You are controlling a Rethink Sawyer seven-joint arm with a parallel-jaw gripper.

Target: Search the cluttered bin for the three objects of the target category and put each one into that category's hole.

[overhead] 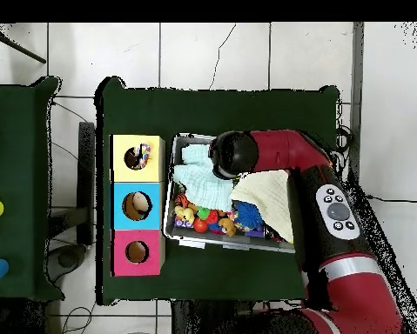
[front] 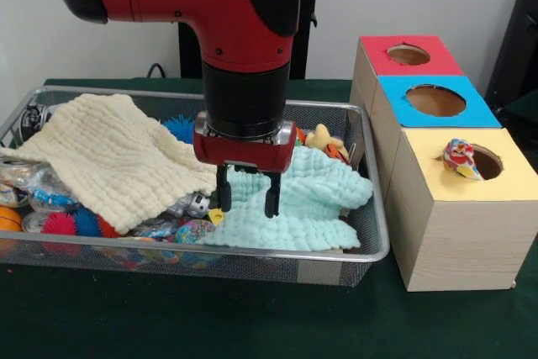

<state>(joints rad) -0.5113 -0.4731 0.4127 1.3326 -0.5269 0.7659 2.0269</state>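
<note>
1. The gripper (front: pixel 249 201) hangs open and empty over the mint cloth (front: pixel 307 203) in the wire bin (front: pixel 370 208)
2. Closing here may snag cloth, not a toy
3. One toy (front: pixel 460 157) sits in the yellow box's hole (front: pixel 486 161), perhaps not fully dropped

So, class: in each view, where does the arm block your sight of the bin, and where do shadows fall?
Front view: the arm hides the bin's middle rear; soft shadow lies under the gripper on the mint cloth. Overhead view: the arm covers the bin's right side and part of the cream cloth; no sharp shadows.
</note>
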